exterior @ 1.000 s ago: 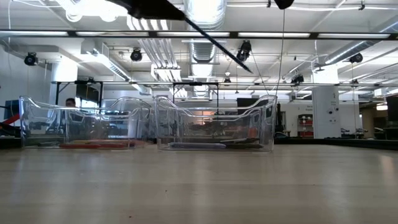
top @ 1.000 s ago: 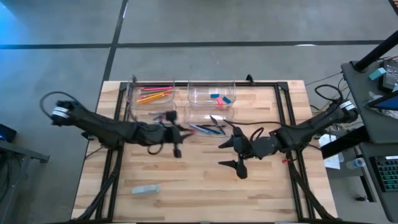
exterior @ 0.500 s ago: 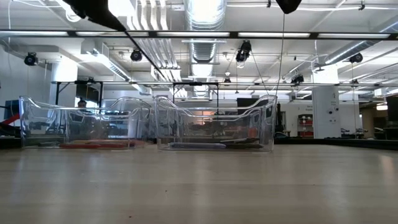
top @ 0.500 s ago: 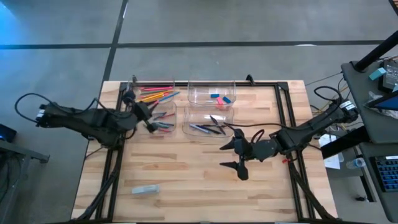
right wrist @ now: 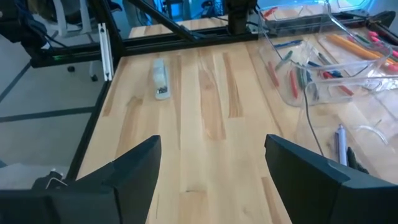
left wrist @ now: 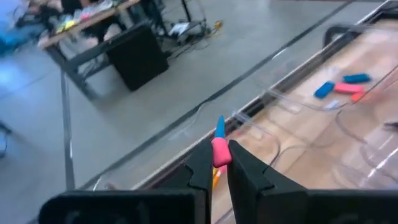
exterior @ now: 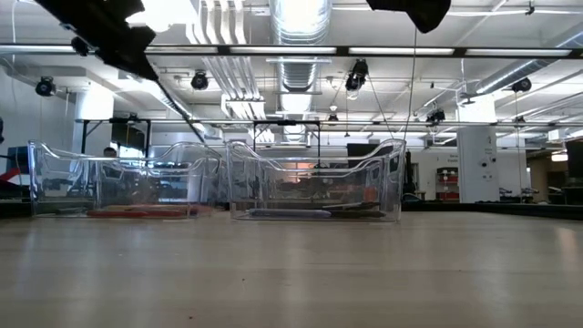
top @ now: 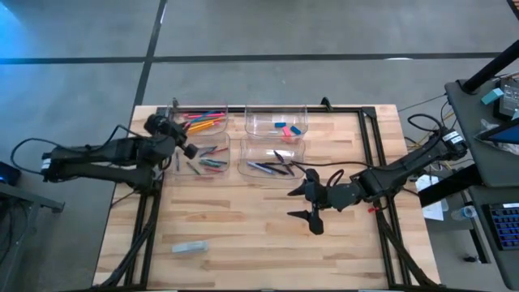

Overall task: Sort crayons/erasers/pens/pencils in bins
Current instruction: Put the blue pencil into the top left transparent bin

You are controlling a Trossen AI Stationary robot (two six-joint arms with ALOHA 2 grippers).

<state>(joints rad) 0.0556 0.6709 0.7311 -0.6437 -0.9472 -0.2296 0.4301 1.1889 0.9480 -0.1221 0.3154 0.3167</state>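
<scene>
I have a blue stick with a pink end, most likely a pencil [left wrist: 219,144], pinched between the left gripper's [top: 188,151] closed fingers [left wrist: 200,167]; in the left wrist view it stands up out of the jaws. From above, that gripper hangs over the left side of the table [top: 243,243], at the left edge of the near-left bin [top: 204,156], which holds a few short red, green and blue crayons [top: 212,162]. Just behind that tub, the far-left bin [top: 199,120] carries the orange, yellow and pink pencils [top: 200,123]. To the right, the far-right bin [top: 276,122] holds the erasers [top: 285,127], blue and pink-red blocks, which I also see in the left wrist view. The near-right bin [top: 272,162] holds the dark pens [top: 272,169].

My right gripper [top: 312,204] sits over the bare wood right of centre, just in front of the pen bin, its fingers [right wrist: 134,165] spread wide with nothing between them. A small grey-green block [top: 189,246] lies alone near the front left of the table, well apart from the bins.
</scene>
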